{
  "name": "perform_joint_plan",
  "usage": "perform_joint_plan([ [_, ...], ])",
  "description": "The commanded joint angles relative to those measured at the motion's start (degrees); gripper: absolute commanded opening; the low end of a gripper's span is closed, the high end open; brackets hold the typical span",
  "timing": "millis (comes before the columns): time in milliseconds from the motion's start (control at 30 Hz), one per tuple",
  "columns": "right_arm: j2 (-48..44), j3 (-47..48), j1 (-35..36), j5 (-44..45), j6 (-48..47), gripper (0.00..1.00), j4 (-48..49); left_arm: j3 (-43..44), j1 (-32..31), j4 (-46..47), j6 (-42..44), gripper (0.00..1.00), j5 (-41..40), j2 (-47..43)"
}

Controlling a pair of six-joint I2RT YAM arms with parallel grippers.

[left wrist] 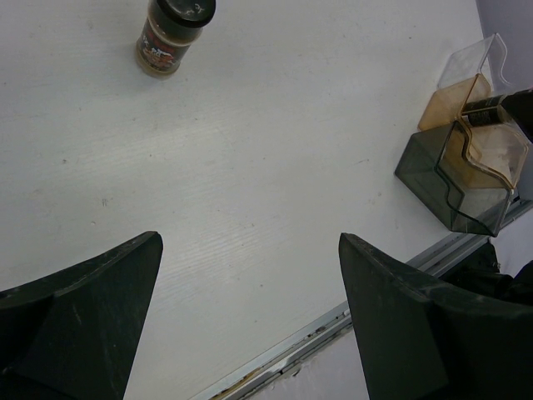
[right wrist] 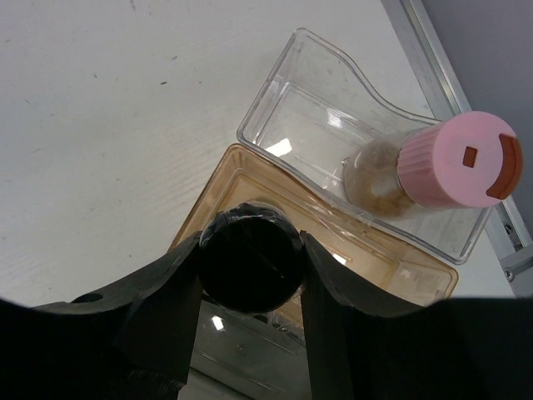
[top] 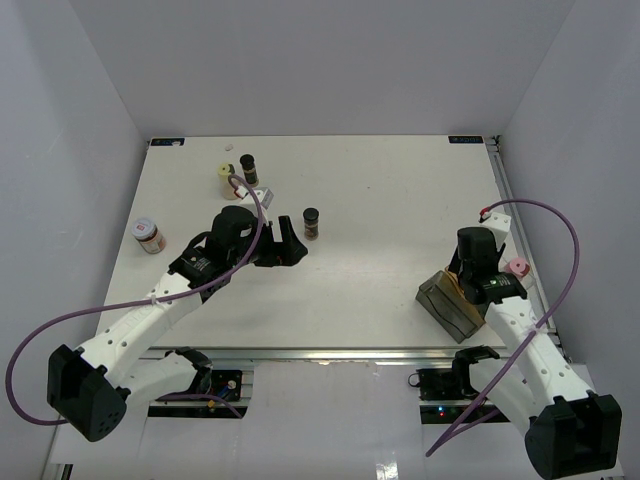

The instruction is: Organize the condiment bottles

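My left gripper is open and empty, well above the table; it also shows in the left wrist view. A dark brown jar with a black cap stands just beyond it and also shows in the left wrist view. My right gripper is shut on a black-capped jar over the amber tray. A pink-lidded jar stands in the clear tray. A yellow-lidded jar, a dark jar and a pink-lidded jar stand at the left.
Three nested trays, grey, amber and clear, sit at the right near the table's front edge. The small white block by the far-left jars is part of my left arm. The metal table rail runs along the front.
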Motion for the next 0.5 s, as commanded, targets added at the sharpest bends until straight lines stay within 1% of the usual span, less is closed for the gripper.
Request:
perform_joint_plan([
  [0, -0.66, -0.96, -0.21, 2.28, 1.10, 0.08, 8.54, -0.10, -0.02, -0.36, 0.03, 0.98, -0.18, -1.78],
  [100, 0.12, -1.91, -0.21, 1.92, 1.59, 0.08, 10.63, -0.19, -0.01, -0.62, 0.12, 0.98, -0.32, -1.52],
  [267, 1.92, -2.53, -0.12, 2.42, 3.26, 0.13, 12.00, -0.01, -0.06, -1.11, 0.38, 0.98, -0.28, -1.30],
  [433, 2.10, -4.46, -0.29, 2.78, 5.11, 0.29, 13.22, 0.52, -0.06, -1.63, 0.64, 0.98, -0.88, -1.39],
  [467, 2.18, -4.74, -0.22, 3.14, 5.54, 0.38, 13.29, 0.66, -0.06, -1.63, 0.57, 0.98, -0.81, -1.32],
])
